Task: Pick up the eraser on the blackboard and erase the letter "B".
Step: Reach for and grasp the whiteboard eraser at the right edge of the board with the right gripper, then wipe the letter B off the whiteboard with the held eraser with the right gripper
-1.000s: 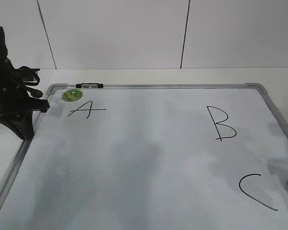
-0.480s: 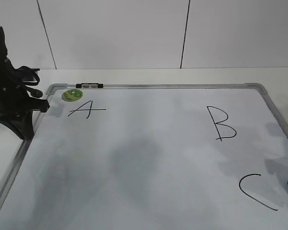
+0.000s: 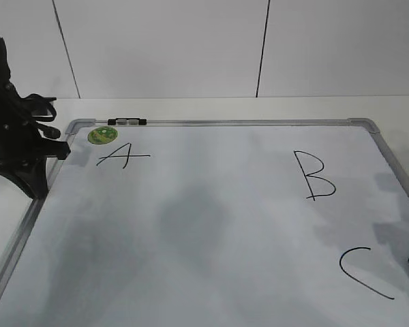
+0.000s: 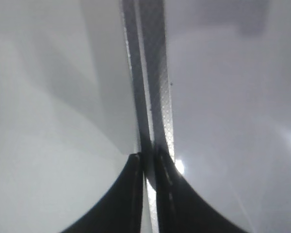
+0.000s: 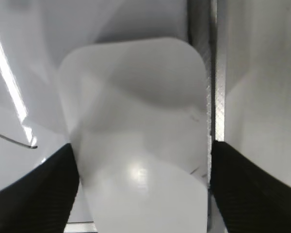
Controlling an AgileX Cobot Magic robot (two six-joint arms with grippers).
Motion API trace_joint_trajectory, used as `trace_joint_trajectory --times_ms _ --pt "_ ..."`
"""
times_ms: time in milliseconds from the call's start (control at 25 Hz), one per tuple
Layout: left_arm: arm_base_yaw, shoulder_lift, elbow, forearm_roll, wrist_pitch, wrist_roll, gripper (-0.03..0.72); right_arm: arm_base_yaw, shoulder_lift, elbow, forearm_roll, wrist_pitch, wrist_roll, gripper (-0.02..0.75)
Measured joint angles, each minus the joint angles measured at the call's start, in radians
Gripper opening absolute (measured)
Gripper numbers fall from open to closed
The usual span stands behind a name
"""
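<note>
White eraser (image 5: 136, 145) fills the right wrist view between the right hand's (image 5: 140, 189) spread fingers, barely visible in the exterior view.

The blackboard (image 3: 211, 225) is showing three hand-drawn black capitals: an "A" (image 3: 123, 156) sitting near its far left corner, just beside a round green sticker (image 3: 102, 135) whose print is reading too small to make out; the letter "B" (image 3: 313, 176) standing toward the far right; and a "C" (image 3: 363, 271) lying nearer, by the right frame edge
</note>
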Motion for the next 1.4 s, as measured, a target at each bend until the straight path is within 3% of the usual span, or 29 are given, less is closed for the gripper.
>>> trace_joint_trajectory --times_ms 480,800,1400 --pt "0.000 0.000 0.000 0.000 0.000 0.000 0.025 0.000 0.052 -0.012 -0.001 0.027 -0.001 0.657" --pt "0.000 0.000 0.000 0.000 0.000 0.000 0.025 0.000 0.052 -0.013 -0.001 0.034 -0.007 0.593" --pt "0.000 0.000 0.000 -0.004 0.000 0.000 0.025 0.000 0.052 -0.024 -0.002 0.055 -0.012 0.571"
